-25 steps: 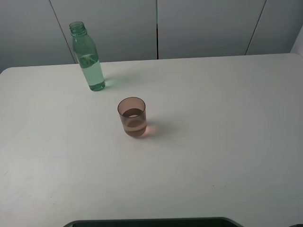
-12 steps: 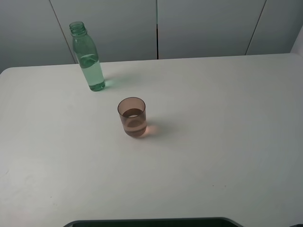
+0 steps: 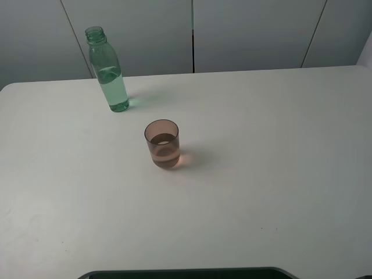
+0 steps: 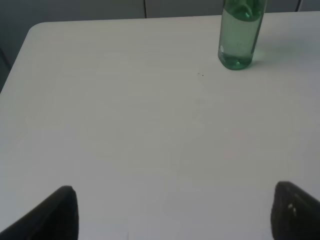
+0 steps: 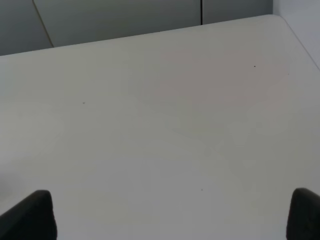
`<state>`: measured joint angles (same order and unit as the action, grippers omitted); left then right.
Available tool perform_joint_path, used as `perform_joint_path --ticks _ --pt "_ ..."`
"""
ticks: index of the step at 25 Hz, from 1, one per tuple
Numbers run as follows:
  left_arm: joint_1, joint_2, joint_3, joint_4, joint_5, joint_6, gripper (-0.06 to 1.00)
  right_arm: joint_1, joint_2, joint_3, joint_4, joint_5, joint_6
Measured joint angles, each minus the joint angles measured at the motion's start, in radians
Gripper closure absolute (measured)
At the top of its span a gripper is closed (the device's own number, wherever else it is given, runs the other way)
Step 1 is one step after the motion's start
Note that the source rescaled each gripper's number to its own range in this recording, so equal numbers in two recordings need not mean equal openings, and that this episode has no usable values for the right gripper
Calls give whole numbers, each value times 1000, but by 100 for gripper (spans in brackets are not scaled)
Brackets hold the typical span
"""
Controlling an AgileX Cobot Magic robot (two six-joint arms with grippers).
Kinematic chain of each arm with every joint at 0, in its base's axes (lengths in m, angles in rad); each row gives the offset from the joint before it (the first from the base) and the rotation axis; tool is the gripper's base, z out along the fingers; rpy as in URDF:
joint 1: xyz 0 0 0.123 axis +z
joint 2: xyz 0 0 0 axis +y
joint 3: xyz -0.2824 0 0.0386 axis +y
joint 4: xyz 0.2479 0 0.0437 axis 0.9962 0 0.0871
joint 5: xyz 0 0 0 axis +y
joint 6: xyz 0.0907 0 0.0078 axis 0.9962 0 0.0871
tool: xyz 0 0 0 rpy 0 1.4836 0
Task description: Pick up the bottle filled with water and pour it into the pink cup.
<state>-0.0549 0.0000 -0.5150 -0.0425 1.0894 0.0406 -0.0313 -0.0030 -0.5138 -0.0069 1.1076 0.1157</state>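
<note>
Task looks done or nearly done, judging from layout: bottle point(image 3: 108, 68) stands upright on the desk point(image 3: 261, 145), uncapped, partly full, and the cup point(image 3: 163, 143) already has liquid in it, roughly up to mid-height. Neither is held. Left hand point(image 4: 172, 212): fingers spread wide, nothing between them, bare desk under it; bottle sits well ahead of it and off to its right side, untouched. Cup sits further right than the bottle and nearer the robot, well apart from it, not visible from either wrist. Right hand point(image 5: 172, 215): also spread wide and empty, only bare desk ahead of it. Unclear: both hands show only as dark fingertip corners in the wrist views, and neither arm appears in the high view. Left wrist view cuts off the bottle's neck. Can't confirm the cup's liquid is water, since the tint hides it.
</note>
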Motion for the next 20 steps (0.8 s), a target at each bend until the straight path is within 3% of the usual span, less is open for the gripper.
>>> perform_joint_path --ticks 20 --pt "0 0 0 0 0 -7 2 0 0 0 0 0 0"
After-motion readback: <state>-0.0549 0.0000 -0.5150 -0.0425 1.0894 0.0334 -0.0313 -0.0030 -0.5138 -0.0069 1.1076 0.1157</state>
